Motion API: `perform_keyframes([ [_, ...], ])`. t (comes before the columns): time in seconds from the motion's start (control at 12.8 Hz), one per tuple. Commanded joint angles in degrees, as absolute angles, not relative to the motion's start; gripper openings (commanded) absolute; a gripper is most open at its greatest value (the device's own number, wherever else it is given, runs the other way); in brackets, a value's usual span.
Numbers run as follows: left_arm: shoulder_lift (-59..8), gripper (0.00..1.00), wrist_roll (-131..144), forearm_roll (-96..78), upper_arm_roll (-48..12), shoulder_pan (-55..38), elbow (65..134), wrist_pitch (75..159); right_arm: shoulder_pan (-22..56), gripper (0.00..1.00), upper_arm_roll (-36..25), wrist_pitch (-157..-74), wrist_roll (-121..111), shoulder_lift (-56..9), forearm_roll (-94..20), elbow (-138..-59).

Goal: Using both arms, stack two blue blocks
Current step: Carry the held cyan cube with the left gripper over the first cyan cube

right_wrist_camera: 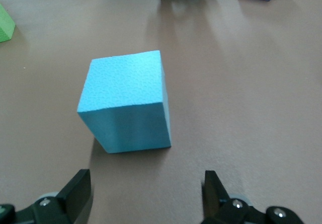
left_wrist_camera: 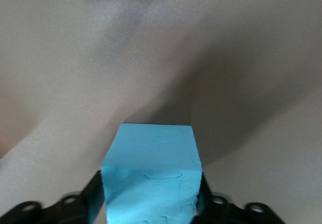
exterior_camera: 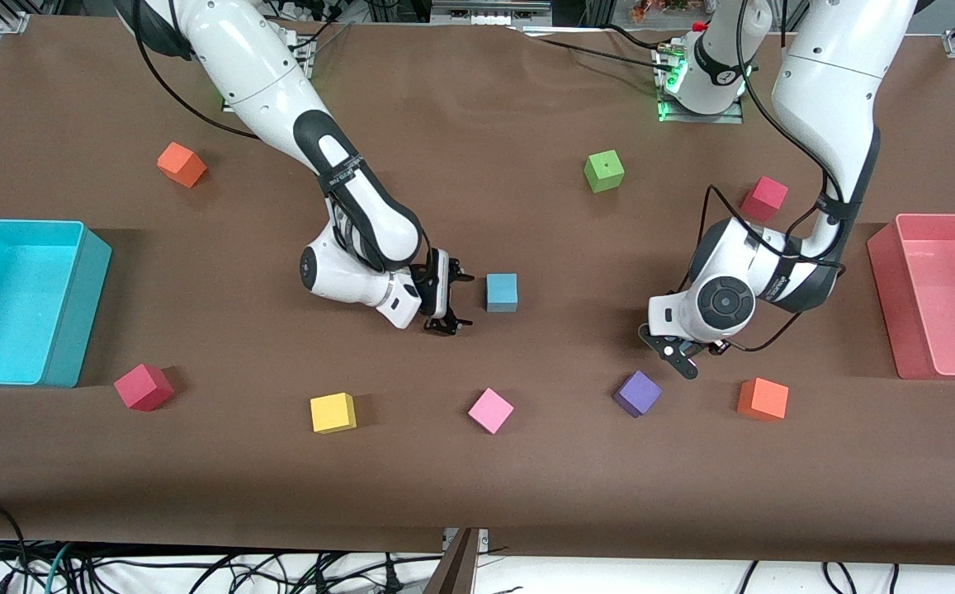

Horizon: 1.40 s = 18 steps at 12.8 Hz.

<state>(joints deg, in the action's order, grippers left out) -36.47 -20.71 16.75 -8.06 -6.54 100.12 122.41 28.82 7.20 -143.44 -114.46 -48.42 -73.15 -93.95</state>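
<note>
One block [exterior_camera: 502, 292] lies beside the right gripper [exterior_camera: 447, 301].

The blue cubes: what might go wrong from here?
The left tool is closing on one blue cube near its bottom edge, so the cube could twist or slip when lifted. The right tool is open and short of the other blue cube, which sits slightly skewed to it; closing may nudge rather than pinch it.

Cyan bin [exterior_camera: 73, 305], pink bin [exterior_camera: 886, 280] at table ends; purple cube [exterior_camera: 637, 393] beside orange cube [exterior_camera: 763, 399].
</note>
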Motion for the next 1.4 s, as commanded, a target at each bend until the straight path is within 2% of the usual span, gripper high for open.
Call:
perform_keyframes([
  [0.0,-34.6,0.24,-21.6,17.2,-8.1,-6.2,101.7,123.0,27.8,1.00,7.5,-140.9,-122.6,-49.3,-80.7,-92.9],
  [0.08,-34.5,0.21,-21.3,17.1,-8.2,-6.2,101.3,122.8,27.8,1.00,7.5,-140.8,-123.9,-49.3,-82.0,-93.0],
  [0.54,-33.0,0.21,-20.2,-0.1,-9.8,-7.1,99.0,119.8,27.3,1.00,7.5,-139.0,-127.9,-49.3,-87.7,-93.0],
  [0.7,-33.0,0.21,-15.0,-0.6,-12.2,-8.3,96.0,117.4,27.2,1.00,7.5,-138.4,-128.6,-49.3,-88.4,-93.1],
  [0.93,-33.3,0.21,-2.1,0.0,-12.3,-13.2,89.1,109.9,27.2,1.00,7.5,-138.3,-128.6,-49.3,-88.4,-93.2],
  [1.32,-35.7,0.21,21.4,-1.5,-12.4,-19.8,83.8,109.2,27.2,1.00,7.4,-138.4,-130.2,-49.3,-88.3,-94.0],
])
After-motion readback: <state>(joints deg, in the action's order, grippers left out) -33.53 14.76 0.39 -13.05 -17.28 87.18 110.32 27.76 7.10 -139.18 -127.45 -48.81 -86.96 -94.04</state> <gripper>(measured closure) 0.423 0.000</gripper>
